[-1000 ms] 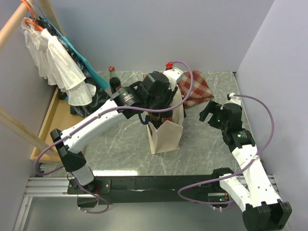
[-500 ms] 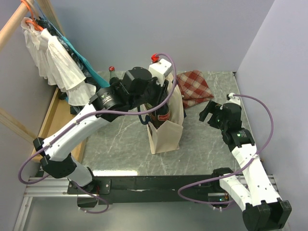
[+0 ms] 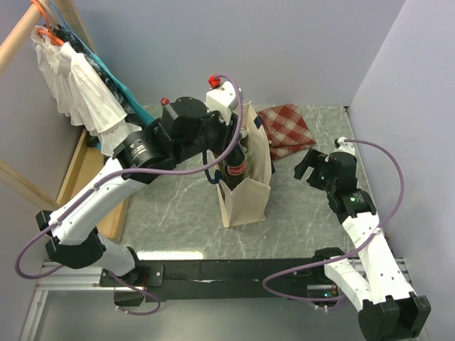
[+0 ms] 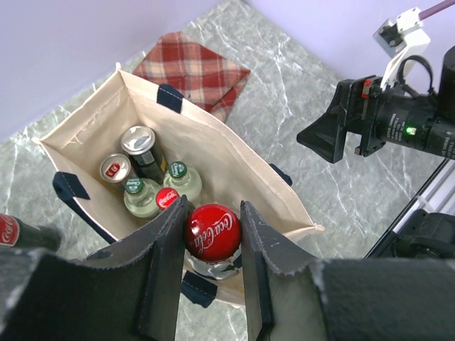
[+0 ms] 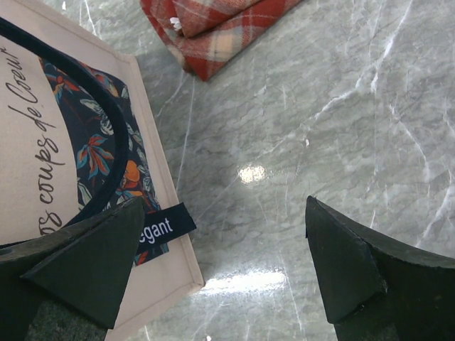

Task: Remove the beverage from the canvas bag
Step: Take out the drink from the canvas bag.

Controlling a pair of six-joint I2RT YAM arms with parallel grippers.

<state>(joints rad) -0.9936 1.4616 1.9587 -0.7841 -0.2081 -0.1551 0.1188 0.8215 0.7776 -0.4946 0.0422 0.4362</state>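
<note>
We recorded the left gripper [image 4: 211, 217] clamped on the neck of the upright red-capped dark glass cola bottle [image 4: 213, 233], long axis vertical, hanging over the cream canvas bag's [image 4: 234, 160] mouth; the right gripper [image 5: 226, 209] gaped empty, well apart.

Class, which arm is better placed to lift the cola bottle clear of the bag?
Left: the left pincer grips the bottle at the bag's mouth; the right pincer is open, empty, beside it.
</note>
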